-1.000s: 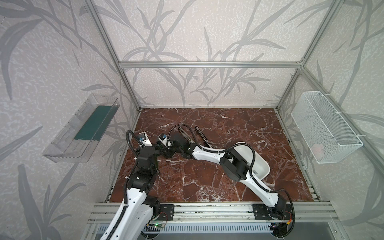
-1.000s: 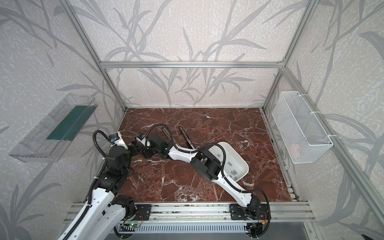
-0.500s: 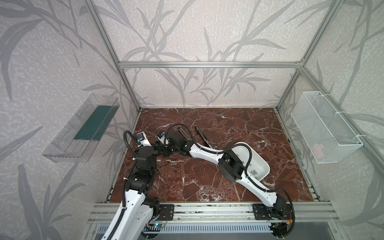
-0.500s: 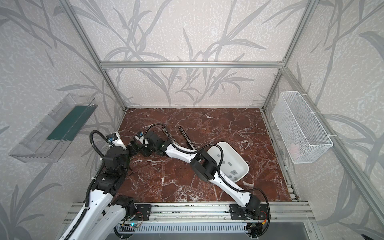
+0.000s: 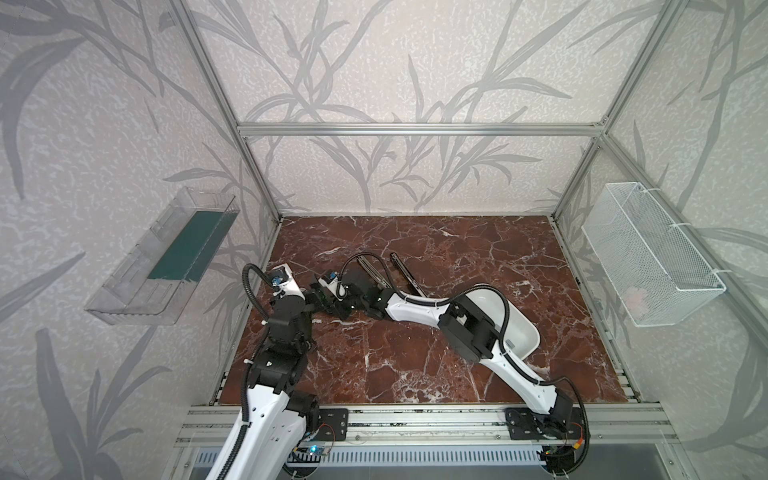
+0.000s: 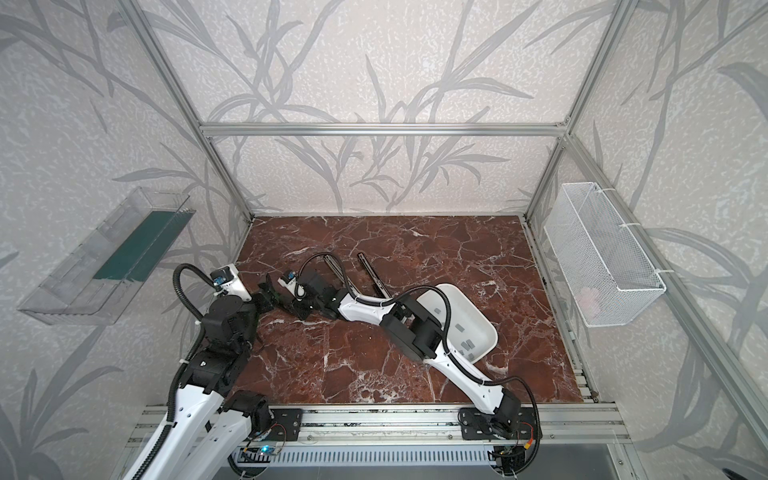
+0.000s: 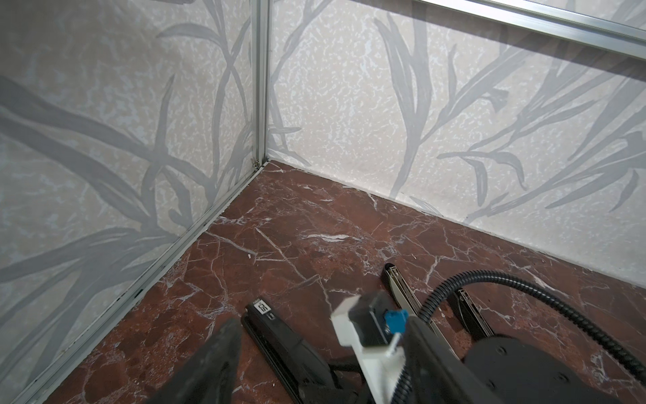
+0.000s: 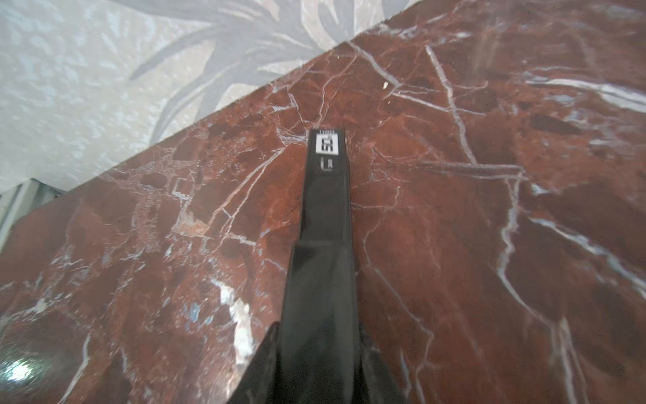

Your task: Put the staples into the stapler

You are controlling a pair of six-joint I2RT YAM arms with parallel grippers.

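**Status: loading not begun.**

1. Staples. The staples (image 6: 468, 345) lie as small grey strips in the white tray (image 6: 492, 332), on the right side of the marble tabletop (image 5: 415, 361) and well apart from both grippers. Neither gripper carries a strip.

2. Stapler. The black stapler (image 8: 325, 217) lies low over the tabletop near the left wall. Its labelled nose points away from the right gripper. In the right wrist view the top cover faces the camera and appears to be down. No magazine channel shows on this stapler.

3. Right gripper (image 8: 320, 349). The jaws are drawn in against both flanks of the stapler's rear, pinching it.

4. Left gripper (image 7: 321, 323). The fingers (image 7: 216, 353) stand spread and hold nothing. The stapler's nose lies between them in the left wrist view, with no contact visible.

5. Other items. Two long dark pieces (image 5: 374, 272) with bare metal channels lie on the tabletop behind the right arm. They look like opened stapler parts. Whether they join under the arm cannot be told.

**Steps judged outstanding:** open the held stapler, fetch one strip from the tray, seat it in the channel, close the cover. The present grip reads as a positioning step only.
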